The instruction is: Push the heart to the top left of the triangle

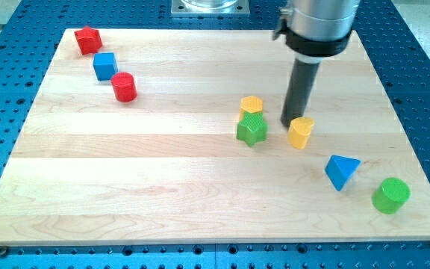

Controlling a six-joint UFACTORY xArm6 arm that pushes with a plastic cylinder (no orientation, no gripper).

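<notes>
one rod end, my tip (pixel 290 123), partly behind yellow heart (pixel 300 132).

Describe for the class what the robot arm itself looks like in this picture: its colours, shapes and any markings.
The arm enters from the view's top as a wide silver-grey metal cylinder with a black ring at its base. From it hangs a straight dark rod, round and plain, ending in my tip. No cables, labels or markings show.

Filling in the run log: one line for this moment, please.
tip: touching yellow heart at its upper-left | blue triangle: lower right of heart, apart | status: heart not yet placed
</notes>
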